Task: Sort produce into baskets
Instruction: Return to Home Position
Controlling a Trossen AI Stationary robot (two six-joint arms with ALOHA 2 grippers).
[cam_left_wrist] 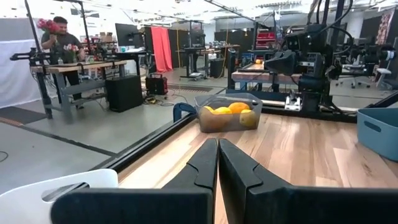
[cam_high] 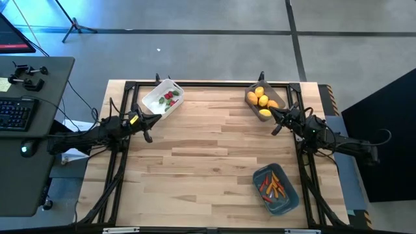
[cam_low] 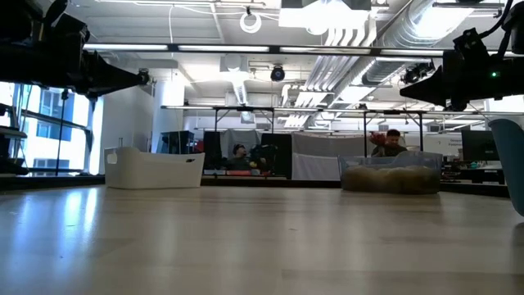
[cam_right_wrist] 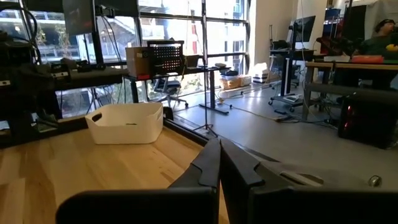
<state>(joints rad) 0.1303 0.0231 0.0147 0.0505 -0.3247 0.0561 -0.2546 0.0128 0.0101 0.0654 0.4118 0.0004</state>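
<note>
The white basket (cam_high: 163, 97) at the table's far left holds tiny red and green pieces (cam_high: 170, 97). The translucent grey basket (cam_high: 263, 102) at the far right holds yellow and orange fruits (cam_high: 262, 99); it also shows in the left wrist view (cam_left_wrist: 229, 112). The blue-teal basket (cam_high: 275, 188) at the near right holds thin orange and red pieces (cam_high: 274, 186). My left gripper (cam_high: 148, 137) is shut and empty, just near of the white basket. My right gripper (cam_high: 275, 130) is shut and empty, just near of the grey basket.
The middle of the wooden table (cam_high: 208, 162) is bare. A black frame (cam_high: 208, 84) runs along the table's edges. A desk with a keyboard (cam_high: 16, 114) stands beyond the left edge. People show in the room beyond the table (cam_left_wrist: 59, 37).
</note>
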